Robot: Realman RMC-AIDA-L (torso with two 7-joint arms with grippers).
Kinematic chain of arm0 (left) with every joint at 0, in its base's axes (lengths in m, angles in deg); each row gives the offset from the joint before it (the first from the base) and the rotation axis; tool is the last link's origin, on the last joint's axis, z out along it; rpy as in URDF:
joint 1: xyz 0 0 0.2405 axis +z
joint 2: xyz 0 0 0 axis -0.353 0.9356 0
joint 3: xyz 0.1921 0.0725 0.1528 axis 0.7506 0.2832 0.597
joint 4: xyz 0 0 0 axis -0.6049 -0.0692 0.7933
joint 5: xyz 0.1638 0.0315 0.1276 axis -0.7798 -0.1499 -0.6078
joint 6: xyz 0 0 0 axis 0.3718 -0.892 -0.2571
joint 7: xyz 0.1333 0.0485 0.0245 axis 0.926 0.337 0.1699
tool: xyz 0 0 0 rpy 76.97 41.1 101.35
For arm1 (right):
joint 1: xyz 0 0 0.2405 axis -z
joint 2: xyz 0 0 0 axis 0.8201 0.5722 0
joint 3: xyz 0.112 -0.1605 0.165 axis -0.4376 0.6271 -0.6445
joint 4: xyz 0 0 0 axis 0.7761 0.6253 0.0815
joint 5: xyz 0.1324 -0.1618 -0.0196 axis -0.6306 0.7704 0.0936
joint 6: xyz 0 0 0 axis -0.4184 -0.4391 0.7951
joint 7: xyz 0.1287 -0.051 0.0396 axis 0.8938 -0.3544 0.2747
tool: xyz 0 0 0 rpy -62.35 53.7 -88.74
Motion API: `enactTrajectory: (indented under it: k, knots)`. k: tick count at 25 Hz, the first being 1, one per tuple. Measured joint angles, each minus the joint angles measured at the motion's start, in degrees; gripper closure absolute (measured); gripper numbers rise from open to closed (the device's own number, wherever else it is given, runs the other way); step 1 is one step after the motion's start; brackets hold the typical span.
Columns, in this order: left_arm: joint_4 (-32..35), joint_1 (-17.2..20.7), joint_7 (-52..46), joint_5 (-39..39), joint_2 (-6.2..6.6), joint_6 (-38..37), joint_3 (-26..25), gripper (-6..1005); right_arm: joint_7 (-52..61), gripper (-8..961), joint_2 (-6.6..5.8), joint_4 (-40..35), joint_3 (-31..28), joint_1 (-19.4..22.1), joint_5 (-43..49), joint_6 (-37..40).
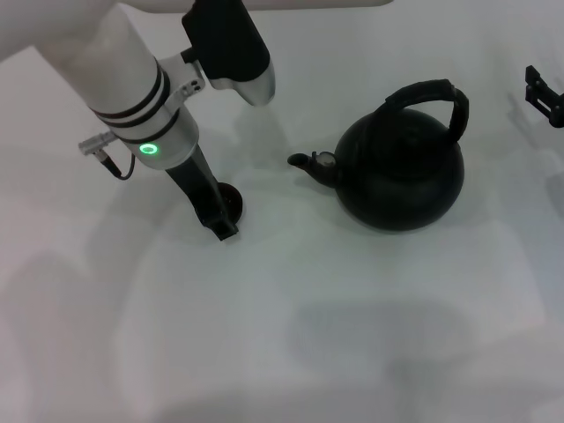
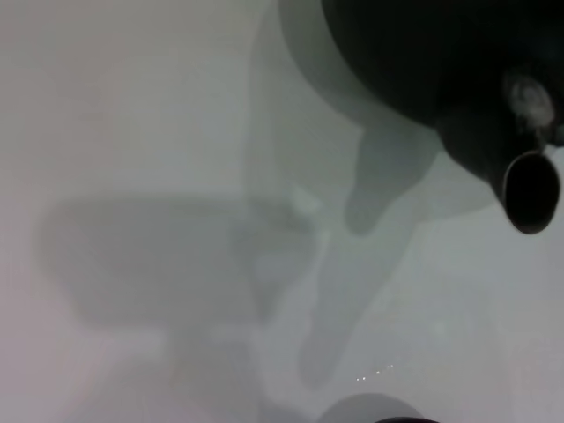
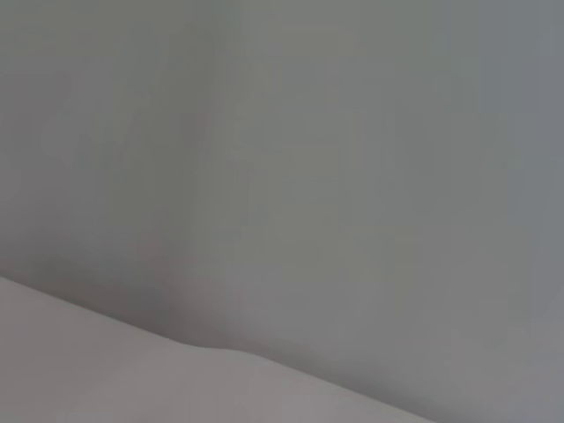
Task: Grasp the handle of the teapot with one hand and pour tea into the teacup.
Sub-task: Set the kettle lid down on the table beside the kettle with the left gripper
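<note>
Left gripper [image 1: 220, 225] reaches down beside the teacup [image 1: 231, 201], left of the teapot [image 1: 401, 172].

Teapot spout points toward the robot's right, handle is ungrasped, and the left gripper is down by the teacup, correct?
Not quite. In the head view the teapot points its spout toward the robot's left, at the teacup. The rest holds: the handle is ungrasped, and the left gripper is down by the teacup.
</note>
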Motion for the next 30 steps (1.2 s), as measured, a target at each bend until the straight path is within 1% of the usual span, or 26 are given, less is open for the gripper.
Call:
enactTrajectory:
  k: [4,30]
  knots:
    - [-0.4,0.0,-0.2,0.0,-0.08,0.8,0.9,294,0.0,111,0.0,0.0,0.0,0.0,0.0,0.0]
    - [-0.1,0.0,-1.6,-0.2,-0.1,0.4,0.9,291,0.0,111,0.0,0.0,0.0,0.0,-0.1,0.0]
